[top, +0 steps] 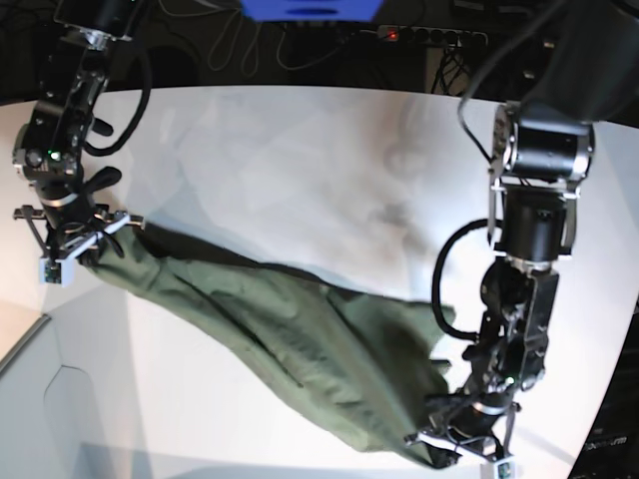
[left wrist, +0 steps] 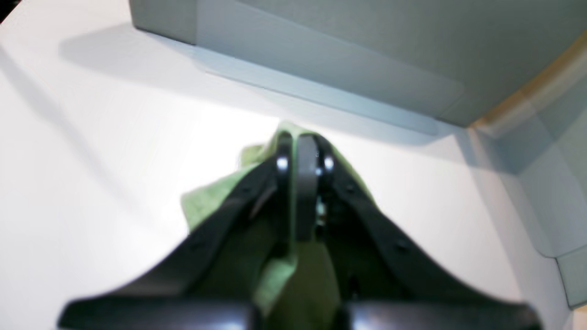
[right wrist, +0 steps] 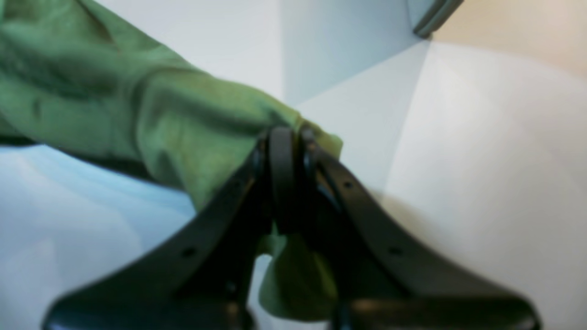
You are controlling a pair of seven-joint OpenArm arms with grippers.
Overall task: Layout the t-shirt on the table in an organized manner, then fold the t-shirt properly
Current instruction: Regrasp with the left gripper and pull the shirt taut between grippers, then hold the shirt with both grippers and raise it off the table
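Observation:
The olive-green t-shirt (top: 300, 339) hangs bunched in a long diagonal band over the white table (top: 300, 150), stretched between my two grippers. On the left of the base view, my right gripper (top: 75, 247) is shut on one end of it. The right wrist view shows the fingertips (right wrist: 284, 137) pinching a fold of green cloth (right wrist: 160, 119). At the lower right of the base view, my left gripper (top: 454, 444) is shut on the other end. In the left wrist view its closed jaws (left wrist: 303, 149) grip green fabric (left wrist: 206, 201) well above the tabletop.
Cables and a power strip (top: 429, 35) run along the table's far edge, beside a blue object (top: 310, 8). A pale grey panel (top: 60, 399) fills the lower left corner. Grey box-like walls (left wrist: 344, 55) stand close ahead of my left gripper. The table's curved edge (top: 611, 399) runs near my left arm.

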